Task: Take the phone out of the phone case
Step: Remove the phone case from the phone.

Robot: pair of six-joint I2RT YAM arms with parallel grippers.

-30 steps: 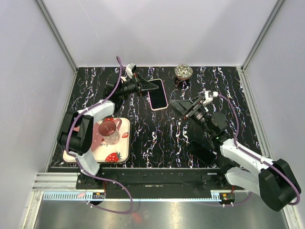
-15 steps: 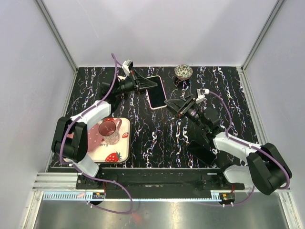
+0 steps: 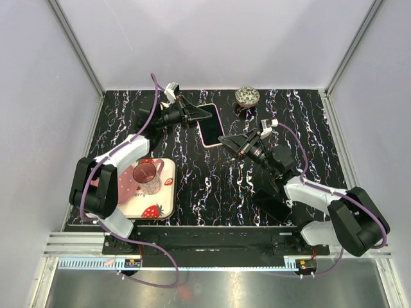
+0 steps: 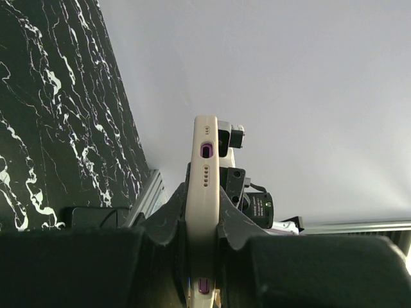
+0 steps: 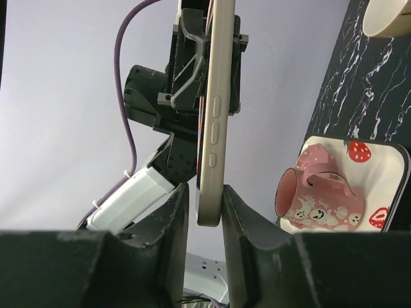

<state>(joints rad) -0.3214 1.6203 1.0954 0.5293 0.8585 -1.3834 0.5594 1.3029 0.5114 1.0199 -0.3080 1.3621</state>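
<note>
— What stood at the far left of the table (image 3: 212,186)?

— A strawberry-printed tray (image 3: 166,204) with a pink mug (image 3: 146,178) upright on it, close to the base of the left arm (image 3: 125,151).

— How was that arm posed?

— It reached from its base toward the back of the table, with the wrist turned to the right so that the left gripper (image 3: 203,114) pointed sideways. The gripper was clamped on the phone (image 3: 210,126). In the left wrist view its fingers (image 4: 166,224) pressed on both faces. The pale case (image 4: 205,186) rose between them, showing an edge with a port opening and small holes.

— So where was the phone?

— It was in its case, held off the table behind the middle and between the two arms.

— And the right arm (image 3: 308,192)?

— It stretched leftward from its base with the forearm low, and the right gripper (image 3: 225,139) met the phone's near end. Its jaws were narrow, one on either side of the edge that carried the side buttons. In the right wrist view one of the fingers (image 5: 234,212) lay against the case while the other showed a sliver of gap. Whether it gripped firmly could not be told.

— Anything farther right?

— A small bowl (image 3: 246,96) sat near the table's back edge, apart from both grippers.
</note>
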